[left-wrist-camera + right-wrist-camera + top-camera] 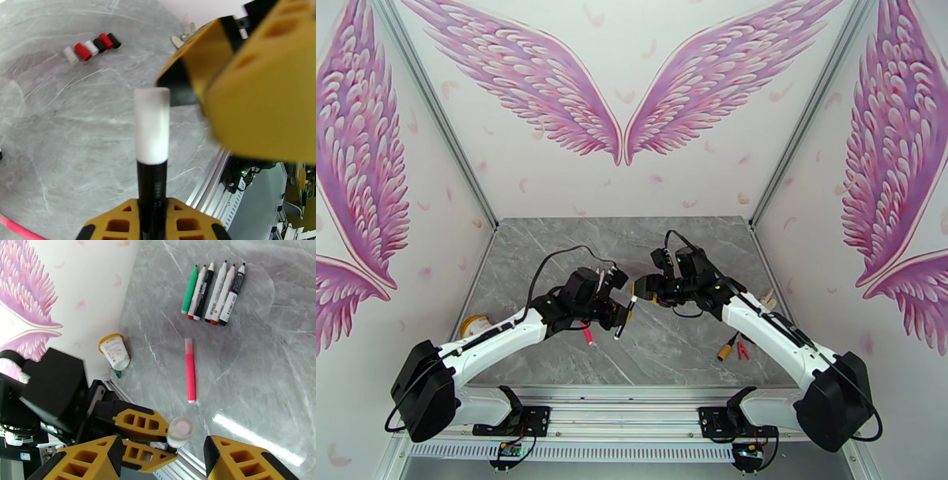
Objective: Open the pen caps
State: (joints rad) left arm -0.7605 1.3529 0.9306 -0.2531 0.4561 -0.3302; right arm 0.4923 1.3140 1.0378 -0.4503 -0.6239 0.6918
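from above, we see the left gripper (616, 310) clamped on a pen (619, 328) over the middle of the grey table (553, 237). the right gripper (642, 286) sits just beside the pen's upper end. a pink pen (587, 333) lies on the table close to the left gripper.

in the left wrist view, the pen's black barrel stands pinched between the left fingers (189, 227), with its white cap (152, 125) pointing away. a row of loose caps (93, 46) lies well apart on the table.

in the right wrist view, the right fingers (245, 461) stand apart on either side of the white cap, not touching it. six pens (213, 291) lie side by side farther off, the pink pen alone between them and us, and a cup (114, 352) lies by the wall.
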